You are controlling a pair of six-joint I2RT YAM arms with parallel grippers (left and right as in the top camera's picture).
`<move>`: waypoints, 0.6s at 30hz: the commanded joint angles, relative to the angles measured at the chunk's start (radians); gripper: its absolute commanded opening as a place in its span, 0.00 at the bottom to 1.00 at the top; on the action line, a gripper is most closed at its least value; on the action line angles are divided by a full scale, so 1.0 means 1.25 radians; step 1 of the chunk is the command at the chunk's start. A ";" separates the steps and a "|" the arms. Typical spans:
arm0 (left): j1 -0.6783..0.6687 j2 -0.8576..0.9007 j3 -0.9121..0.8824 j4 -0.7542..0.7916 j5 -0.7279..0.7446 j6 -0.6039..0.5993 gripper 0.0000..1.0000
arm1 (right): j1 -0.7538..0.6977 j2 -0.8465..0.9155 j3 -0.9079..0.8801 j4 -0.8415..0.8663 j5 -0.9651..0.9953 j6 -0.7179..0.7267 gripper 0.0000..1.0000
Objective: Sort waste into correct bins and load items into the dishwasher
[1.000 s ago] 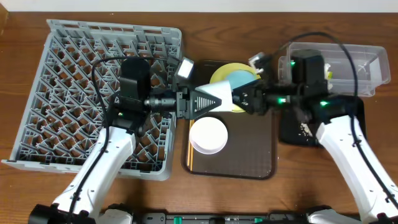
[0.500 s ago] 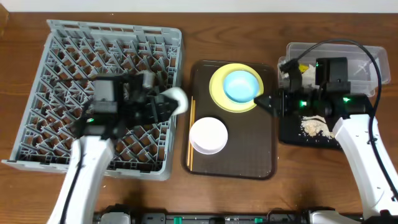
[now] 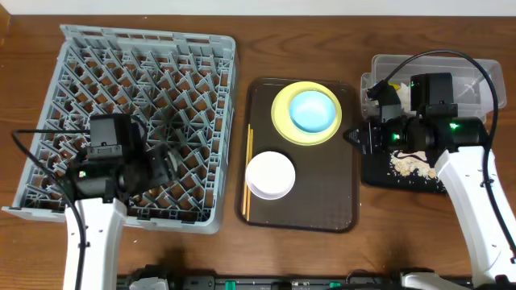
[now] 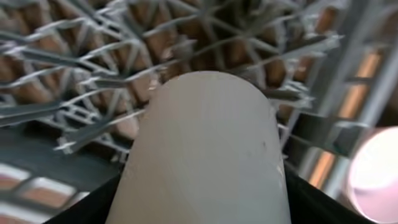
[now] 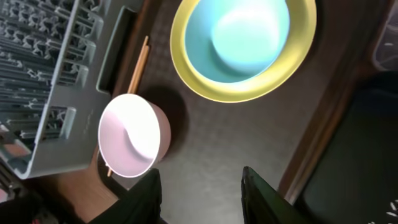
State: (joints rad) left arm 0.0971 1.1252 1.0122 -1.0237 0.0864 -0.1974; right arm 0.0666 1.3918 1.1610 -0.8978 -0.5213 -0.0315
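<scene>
Overhead layout: grey dish rack (image 3: 149, 36) on the left, dark brown serving tray (image 3: 322, 205) in the middle, clear tub (image 3: 476, 80) and black tray (image 3: 377, 173) on the right.

Left gripper (image 3: 161, 165): parked over the near part of the rack, well away from the serving tray.

Left wrist cam: a smooth white rounded object (image 4: 205, 143) fills the space between the two dark fingers, rack pegs right behind it. Looks clamped to me. Can't tell what the thing actually is, and from above I can't pick it out at all.

Right gripper (image 3: 355, 137): hovering at the right edge of the serving tray, just beside the black tray.

Right wrist cam: fingers (image 5: 261, 193) spread apart, nothing between them, just bare tray surface underneath.

Yellow plate (image 3: 282, 125): far end of the serving tray, flat.

Light-blue bowl (image 3: 313, 111): sitting on the plate, upright.

White bowl (image 3: 270, 175): near-left part of the serving tray, apart from the plate.

Chopsticks (image 3: 247, 173): lying along the tray's left edge, right beside the white bowl.

Food grains (image 3: 411, 165): pale crumbly pile in the black tray.

Rack contents: no dishes loaded that I can see.
</scene>
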 commanded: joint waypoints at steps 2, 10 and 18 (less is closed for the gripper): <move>0.009 0.042 0.008 -0.003 -0.079 -0.002 0.20 | 0.010 -0.006 0.015 -0.002 0.008 -0.022 0.40; 0.009 0.194 0.008 -0.010 -0.079 -0.002 0.21 | 0.018 -0.006 0.015 -0.007 0.022 -0.021 0.39; 0.009 0.255 0.008 0.000 -0.079 -0.002 0.25 | 0.017 -0.006 0.015 -0.013 0.022 -0.021 0.38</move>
State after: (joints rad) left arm 0.1112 1.4105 1.0492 -0.9813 -0.0044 -0.2100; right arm 0.0772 1.3918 1.1614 -0.9089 -0.4965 -0.0414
